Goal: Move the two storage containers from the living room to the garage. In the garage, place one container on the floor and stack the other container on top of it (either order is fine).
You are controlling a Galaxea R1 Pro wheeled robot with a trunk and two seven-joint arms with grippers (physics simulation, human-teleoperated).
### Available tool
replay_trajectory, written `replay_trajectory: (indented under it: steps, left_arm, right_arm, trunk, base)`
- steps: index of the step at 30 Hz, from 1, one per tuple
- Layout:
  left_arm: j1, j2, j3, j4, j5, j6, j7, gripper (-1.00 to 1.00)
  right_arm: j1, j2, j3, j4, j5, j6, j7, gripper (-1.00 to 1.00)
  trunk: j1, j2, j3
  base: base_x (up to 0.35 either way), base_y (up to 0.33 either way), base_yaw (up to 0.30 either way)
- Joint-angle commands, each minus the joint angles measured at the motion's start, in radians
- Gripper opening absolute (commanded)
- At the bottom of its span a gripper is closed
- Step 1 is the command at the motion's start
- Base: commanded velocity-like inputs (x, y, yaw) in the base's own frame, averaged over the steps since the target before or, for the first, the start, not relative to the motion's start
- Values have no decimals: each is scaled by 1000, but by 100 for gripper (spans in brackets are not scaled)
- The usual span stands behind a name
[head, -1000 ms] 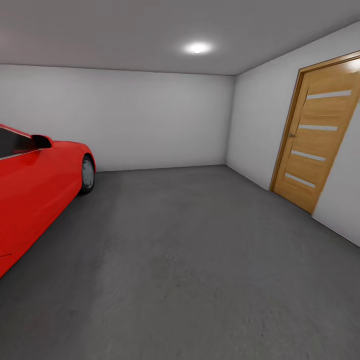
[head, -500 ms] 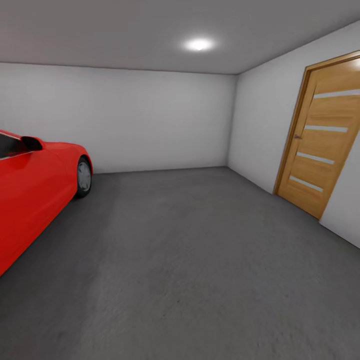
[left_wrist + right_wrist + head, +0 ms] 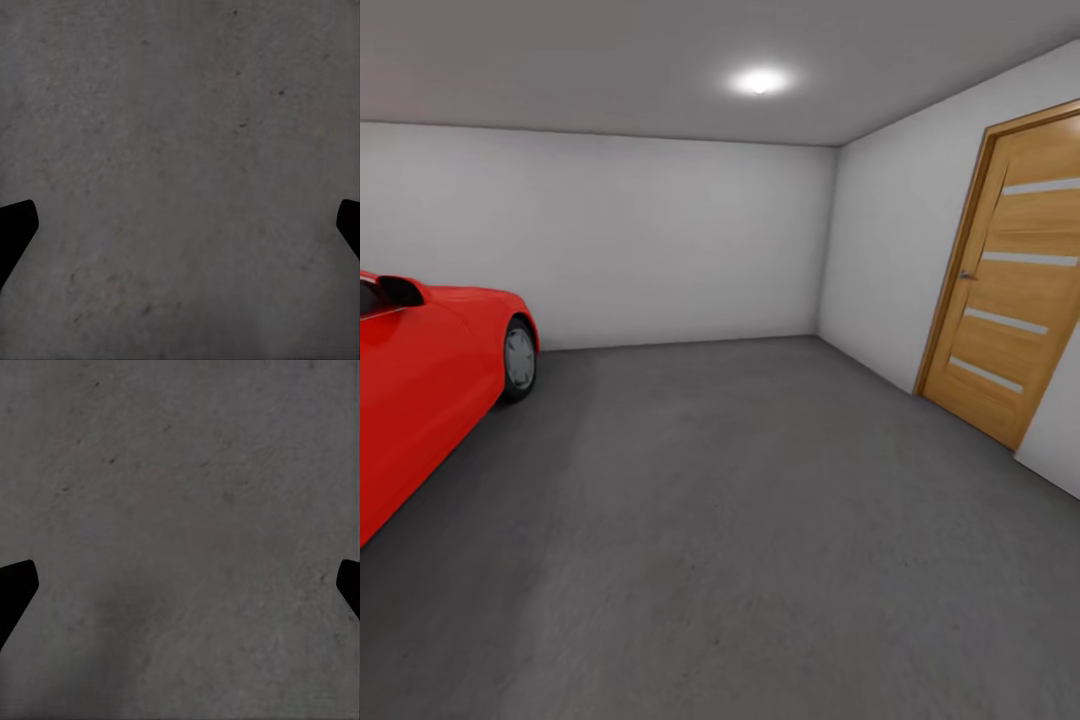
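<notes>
Concrete floor [image 3: 760, 520], dark grey and speckled, covers most of the head view, and it is the floor of the garage. At the left stands a red car [image 3: 420, 390], and at the right a wooden door [image 3: 1010, 270] is set in the white wall [image 3: 660, 240]. One ceiling light [image 3: 760, 80] shines above.

The two storage containers are not to be seen in these pictures, so I cannot say where they are now.

In the left wrist view the left gripper [image 3: 180, 225] looks down at the bare concrete. Its fingers [image 3: 15, 225] show as dark tips at the two edges of the picture, far apart, with nothing between them. In the right wrist view the right gripper [image 3: 180, 585] is the same: fingers [image 3: 15, 585] spread wide, nothing held, only floor below.

About the handling, I can judge only from the task. Open-top bins with thin plain walls are probably light and a little flexible, so a wall may bend if it is pinched hard. I think the best hold is on the top rim of the two short sides, one gripper on each, so the bin stays level. For the stacking, the upper bin should come down straight over the lower one.
</notes>
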Motion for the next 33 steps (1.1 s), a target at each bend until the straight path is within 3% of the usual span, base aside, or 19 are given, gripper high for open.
replay_trajectory:
  steps: [1, 33]
  left_arm:
    - [0, 0, 2, 0, 4, -1, -6, 100]
    - [0, 0, 2, -1, 4, -1, -6, 100]
  right_arm:
    - [-1, 1, -5, 1, 0, -2, 8, 100]
    - [-1, 1, -5, 1, 0, -2, 8, 100]
  trunk:
    - [1, 0, -1]
    - [1, 0, -1]
  base:
    - [345, 0, 0]
    - [345, 0, 0]
